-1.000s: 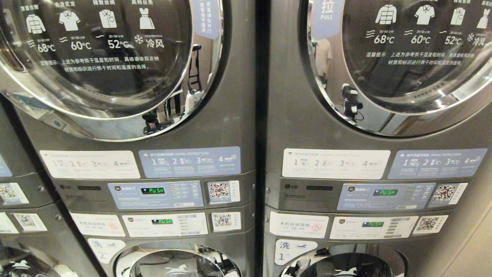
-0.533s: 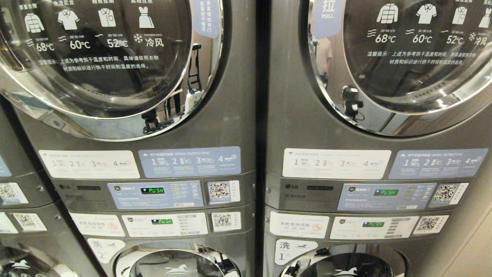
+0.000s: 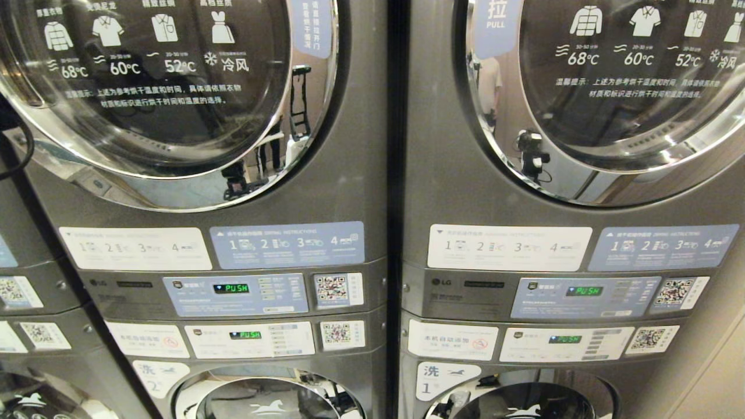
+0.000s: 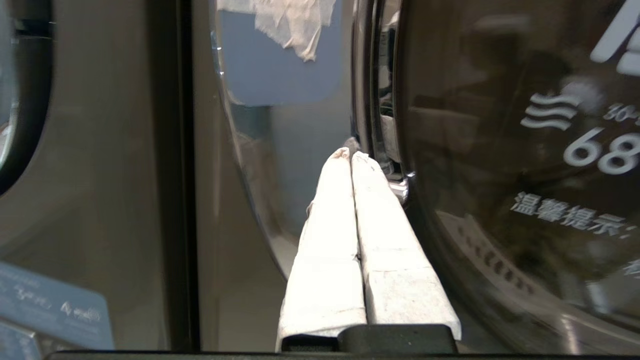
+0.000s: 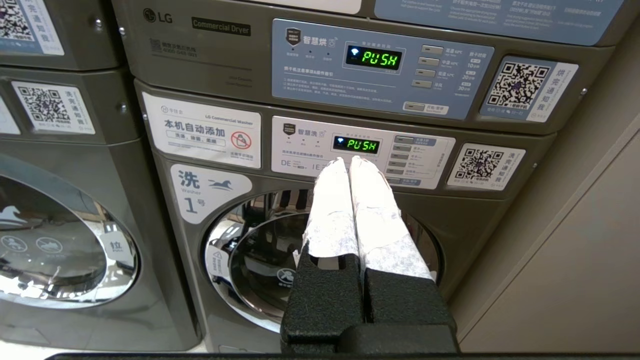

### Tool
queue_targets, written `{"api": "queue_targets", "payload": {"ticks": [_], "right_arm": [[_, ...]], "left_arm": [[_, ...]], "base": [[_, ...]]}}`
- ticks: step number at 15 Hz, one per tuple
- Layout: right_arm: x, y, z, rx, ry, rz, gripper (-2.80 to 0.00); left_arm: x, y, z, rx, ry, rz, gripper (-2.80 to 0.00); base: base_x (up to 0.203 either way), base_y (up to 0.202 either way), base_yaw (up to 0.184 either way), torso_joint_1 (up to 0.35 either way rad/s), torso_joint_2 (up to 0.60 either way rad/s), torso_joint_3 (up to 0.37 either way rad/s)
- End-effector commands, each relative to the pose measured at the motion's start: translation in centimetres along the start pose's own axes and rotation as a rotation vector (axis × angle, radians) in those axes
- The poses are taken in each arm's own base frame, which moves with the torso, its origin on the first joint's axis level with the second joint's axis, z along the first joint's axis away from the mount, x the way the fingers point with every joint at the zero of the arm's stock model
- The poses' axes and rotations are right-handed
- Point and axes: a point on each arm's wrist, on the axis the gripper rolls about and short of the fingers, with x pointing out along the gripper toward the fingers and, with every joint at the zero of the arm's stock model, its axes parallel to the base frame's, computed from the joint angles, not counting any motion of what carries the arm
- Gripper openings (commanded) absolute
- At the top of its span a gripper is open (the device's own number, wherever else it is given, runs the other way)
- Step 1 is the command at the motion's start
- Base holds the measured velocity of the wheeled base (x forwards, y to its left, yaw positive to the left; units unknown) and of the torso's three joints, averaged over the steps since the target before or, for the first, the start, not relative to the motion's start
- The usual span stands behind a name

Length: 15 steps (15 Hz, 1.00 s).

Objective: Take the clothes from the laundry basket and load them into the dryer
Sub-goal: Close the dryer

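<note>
The dryer (image 3: 349, 192) is the left stack's upper machine, above the washer label 2 (image 3: 158, 376). Its round chrome-ringed glass door (image 3: 151, 87) carries white garment icons. In the left wrist view my left gripper (image 4: 350, 154) is shut with nothing in it. Its white fingertips (image 4: 367, 162) lie against the left side of that door (image 4: 500, 160), where the chrome ring (image 4: 250, 165) meets the dark glass. I cannot tell whether they touch it. My right gripper (image 5: 348, 160) hangs shut and empty, low in front of the washer labelled 1 (image 5: 200, 192). The laundry basket and the clothes are out of view.
A same-looking dryer (image 3: 582, 192) stands to the right, over the washer labelled 1 (image 3: 445, 378). Another machine (image 4: 100, 175) sits left of the dryer across a narrow dark gap. A beige wall (image 5: 575, 250) closes the right side. A dark cable (image 3: 20, 151) hangs at the head view's left edge.
A dark cable has come into the head view's left edge. The print and reflections on the dryer's door have shifted slightly to the right. The right stack looks the same.
</note>
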Motion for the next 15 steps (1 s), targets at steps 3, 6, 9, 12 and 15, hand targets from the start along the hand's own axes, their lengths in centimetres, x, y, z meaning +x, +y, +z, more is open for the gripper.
{"api": "queue_targets", "payload": {"ticks": [3,6,9,12,15], "right_arm": [[0.0,0.0,0.0,-0.002,-0.002,0.001,-2.8],[0.0,0.0,0.0,-0.002,-0.002,0.001,-2.8],[0.0,0.0,0.0,-0.002,-0.002,-0.003,-2.8],[0.0,0.0,0.0,0.005,-0.003,-0.003,-2.8],[0.0,0.0,0.0,0.015,-0.003,-0.007,-2.8]], "left_arm": [[3.3,0.2,-3.0,0.005,0.032,-0.013,-2.8],[4.0,-0.4,-3.8,0.001,0.028,-0.063,-2.8],[4.7,-1.6,-4.7,0.002,-0.014,-0.163,-2.8],[5.1,-2.4,-5.6,-0.005,0.002,-0.181,-2.8],[5.3,-2.4,-6.0,-0.005,0.011,-0.179,-2.8]], "base": [[0.0,0.0,0.0,0.0,0.0,0.0],[0.0,0.0,0.0,0.0,0.0,0.0],[0.0,0.0,0.0,0.0,0.0,0.0],[0.0,0.0,0.0,0.0,0.0,0.0],[0.0,0.0,0.0,0.009,0.0,0.0]]}}
